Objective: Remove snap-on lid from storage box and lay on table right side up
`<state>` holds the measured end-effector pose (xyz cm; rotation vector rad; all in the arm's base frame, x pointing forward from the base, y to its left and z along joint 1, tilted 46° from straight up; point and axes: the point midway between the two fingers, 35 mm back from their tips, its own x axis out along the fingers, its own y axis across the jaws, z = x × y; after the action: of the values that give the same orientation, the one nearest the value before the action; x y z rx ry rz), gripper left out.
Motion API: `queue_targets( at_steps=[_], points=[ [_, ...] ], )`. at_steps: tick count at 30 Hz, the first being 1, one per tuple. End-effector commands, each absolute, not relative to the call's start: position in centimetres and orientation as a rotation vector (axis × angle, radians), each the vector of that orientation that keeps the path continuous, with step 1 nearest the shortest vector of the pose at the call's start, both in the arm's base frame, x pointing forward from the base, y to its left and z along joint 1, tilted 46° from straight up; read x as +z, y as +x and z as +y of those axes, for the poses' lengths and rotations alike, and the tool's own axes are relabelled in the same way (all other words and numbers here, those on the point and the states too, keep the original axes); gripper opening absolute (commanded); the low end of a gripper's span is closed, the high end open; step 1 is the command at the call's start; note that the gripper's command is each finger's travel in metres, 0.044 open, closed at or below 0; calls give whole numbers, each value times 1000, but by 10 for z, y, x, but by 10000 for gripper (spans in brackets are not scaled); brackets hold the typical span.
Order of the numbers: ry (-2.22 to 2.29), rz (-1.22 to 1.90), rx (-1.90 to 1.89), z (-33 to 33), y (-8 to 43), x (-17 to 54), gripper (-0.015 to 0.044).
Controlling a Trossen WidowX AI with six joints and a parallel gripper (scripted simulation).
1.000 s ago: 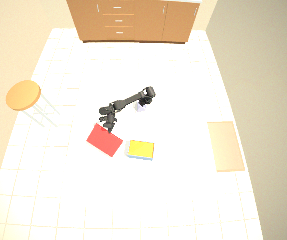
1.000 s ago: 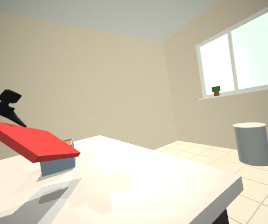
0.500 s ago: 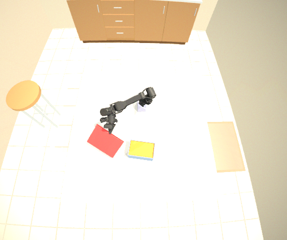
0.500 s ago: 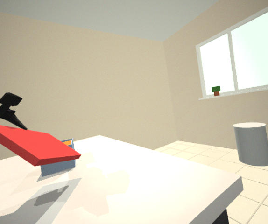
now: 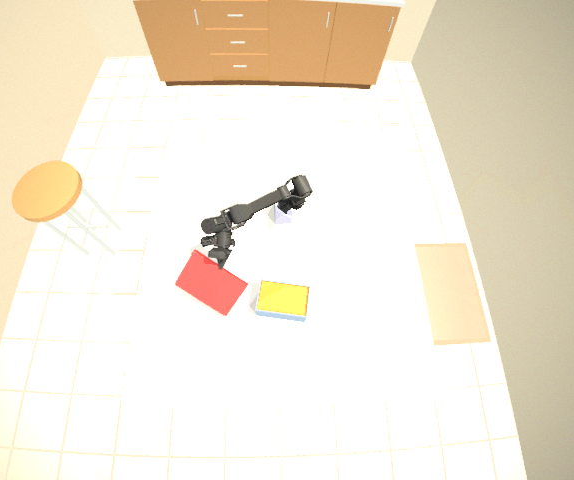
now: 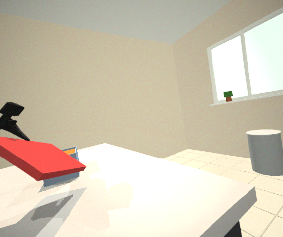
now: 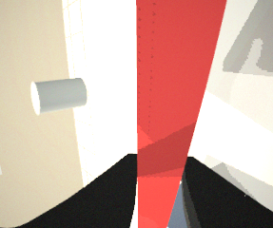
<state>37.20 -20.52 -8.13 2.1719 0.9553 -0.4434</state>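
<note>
The red lid (image 5: 209,284) (image 6: 39,158) (image 7: 169,71) is off the box and hangs tilted above the table (image 6: 161,191), with its shadow beneath it in the exterior view. My gripper (image 5: 220,265) (image 7: 159,164) is shut on the lid at one edge, with a black finger on each side in the wrist view. The blue storage box (image 5: 281,314) (image 6: 60,179) (image 7: 176,211) stands open on the table, to the right of the lid in the top view, with a yellow-orange inside (image 5: 282,298). The lid hides part of the box in the exterior view.
The arm (image 5: 264,202) reaches over the table from its base. A table corner (image 6: 253,191) shows at the right of the exterior view. A stool (image 5: 47,190), a flat wooden panel (image 5: 452,294), cabinets (image 5: 297,46) and a grey bin (image 6: 266,153) (image 7: 60,96) stand around.
</note>
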Motion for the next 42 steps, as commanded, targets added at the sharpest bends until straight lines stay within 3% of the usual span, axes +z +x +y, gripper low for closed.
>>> queue_targets(
  at_steps=[1,42],
  points=[
    [2173,953,-443,-203,372,-84,0],
    [2174,953,-442,-180,367,-107,0]
  ],
)
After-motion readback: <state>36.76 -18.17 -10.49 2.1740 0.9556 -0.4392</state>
